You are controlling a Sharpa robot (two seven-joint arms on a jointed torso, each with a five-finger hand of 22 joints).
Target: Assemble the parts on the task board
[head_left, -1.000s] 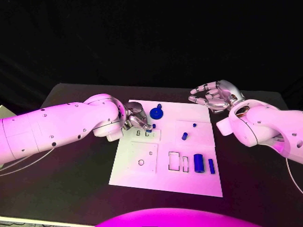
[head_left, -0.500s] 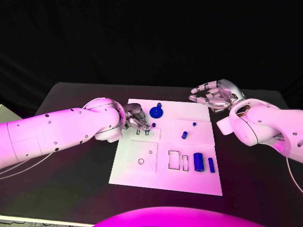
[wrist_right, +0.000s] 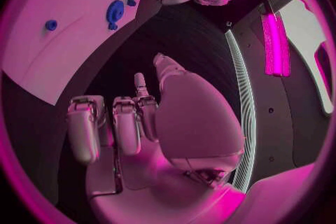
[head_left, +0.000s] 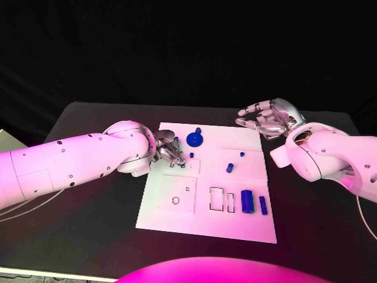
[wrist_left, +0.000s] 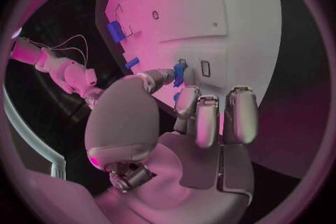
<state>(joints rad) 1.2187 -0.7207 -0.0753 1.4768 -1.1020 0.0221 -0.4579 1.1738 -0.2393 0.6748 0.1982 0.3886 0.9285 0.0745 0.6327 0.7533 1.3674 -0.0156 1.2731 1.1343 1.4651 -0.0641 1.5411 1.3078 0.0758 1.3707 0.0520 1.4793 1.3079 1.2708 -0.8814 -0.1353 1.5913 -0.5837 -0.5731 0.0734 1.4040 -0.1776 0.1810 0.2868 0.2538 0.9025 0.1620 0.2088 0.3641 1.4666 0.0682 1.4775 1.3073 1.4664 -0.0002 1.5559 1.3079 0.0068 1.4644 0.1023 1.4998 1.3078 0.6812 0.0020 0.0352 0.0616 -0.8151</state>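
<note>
Left hand is over the far-left part of the task board, fingers curled down. In the left wrist view it pinches a small blue part between thumb and a finger, the part's lower end at the board beside a small rectangular slot; whether it is already seated I cannot tell.

Right hand hovers off the board's far-right corner above the black table, fingers apart and loosely curled, holding nothing.

Other parts on the board: a round blue disc at the far edge, two small pegs near the middle right, a blue cylinder and a thin blue bar side by side at the near right.
</note>
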